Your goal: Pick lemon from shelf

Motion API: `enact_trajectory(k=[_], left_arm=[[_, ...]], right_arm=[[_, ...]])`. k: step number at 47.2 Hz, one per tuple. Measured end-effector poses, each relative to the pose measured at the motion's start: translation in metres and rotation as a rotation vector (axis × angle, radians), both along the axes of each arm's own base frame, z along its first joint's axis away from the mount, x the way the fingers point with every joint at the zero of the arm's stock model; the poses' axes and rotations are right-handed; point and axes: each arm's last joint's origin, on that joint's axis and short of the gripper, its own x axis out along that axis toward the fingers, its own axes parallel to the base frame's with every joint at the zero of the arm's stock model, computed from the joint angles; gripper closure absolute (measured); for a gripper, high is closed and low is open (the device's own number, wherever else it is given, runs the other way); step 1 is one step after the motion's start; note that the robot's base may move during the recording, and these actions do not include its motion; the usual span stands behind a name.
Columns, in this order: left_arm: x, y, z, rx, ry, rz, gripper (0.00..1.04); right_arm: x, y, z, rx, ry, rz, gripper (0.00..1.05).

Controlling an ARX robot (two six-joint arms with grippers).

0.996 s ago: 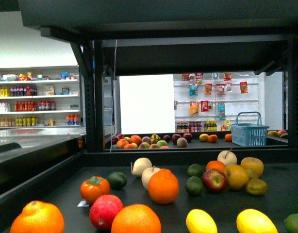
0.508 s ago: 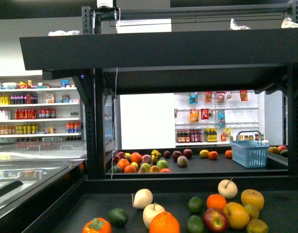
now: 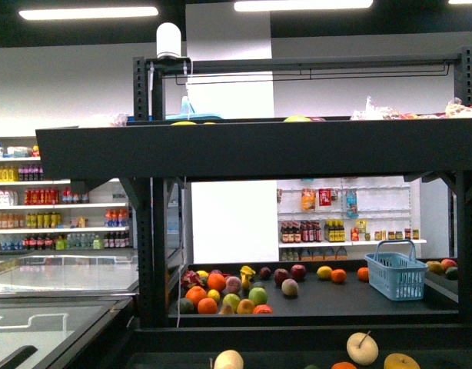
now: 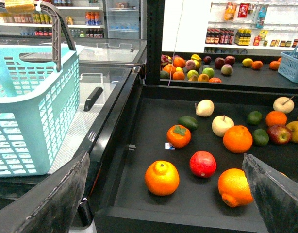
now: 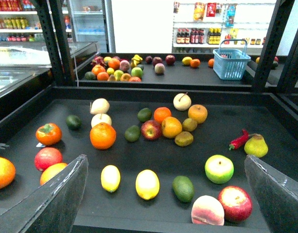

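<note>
Front view: the black shelf (image 3: 251,150) spans the frame.
Left wrist view: left gripper (image 4: 166,156) fingers are spread above the fruit tray (image 4: 139,126).
Right wrist view: right gripper (image 5: 166,158) fingers are spread. The lemon (image 5: 147,184) and a second lemon (image 5: 110,178) lie on the fruit tray between them, untouched.

Strip lights (image 3: 88,12) on; bottle shelves (image 3: 67,206) bkgd.

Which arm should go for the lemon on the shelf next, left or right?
Probably right. Its wrist view shows a lemon just ahead of the open right gripper; the left gripper faces oranges, with no lemon visible.
</note>
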Motion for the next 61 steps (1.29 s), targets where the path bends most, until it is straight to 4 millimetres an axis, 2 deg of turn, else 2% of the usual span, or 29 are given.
enact_trajectory(k=[10,14,17,24,28,37,45,58,61], left_arm=[[0.000,0.000,0.000,0.000,0.000,0.000,0.08],[0.003,0.000,-0.002,-0.165,0.074,0.127,0.08],[0.007,-0.001,0.001,-0.300,0.104,0.116,0.08],[0.024,0.006,0.033,-0.587,0.094,0.068,0.08],[0.048,0.021,0.063,-0.779,0.080,0.045,0.08],[0.103,0.066,0.098,-1.046,0.039,0.182,0.08],[0.158,0.106,0.112,-1.217,0.019,0.313,0.08],[0.241,0.147,0.127,-1.352,0.013,0.419,0.08],[0.254,0.155,0.132,-1.362,0.005,0.429,0.08]], right_arm=[[0.000,0.000,0.000,0.000,0.000,0.001,0.08],[0.000,0.000,0.000,0.000,0.000,-0.001,0.08],[0.000,0.000,0.000,0.000,0.000,0.000,0.08],[0.000,0.000,0.000,0.000,0.000,0.001,0.08],[0.000,0.000,0.000,0.000,0.000,0.000,0.08],[0.000,0.000,0.000,0.000,0.000,0.000,0.08],[0.000,0.000,0.000,0.000,0.000,0.000,0.08],[0.000,0.000,0.000,0.000,0.000,0.000,0.08],[0.000,0.000,0.000,0.000,0.000,0.000,0.08]])
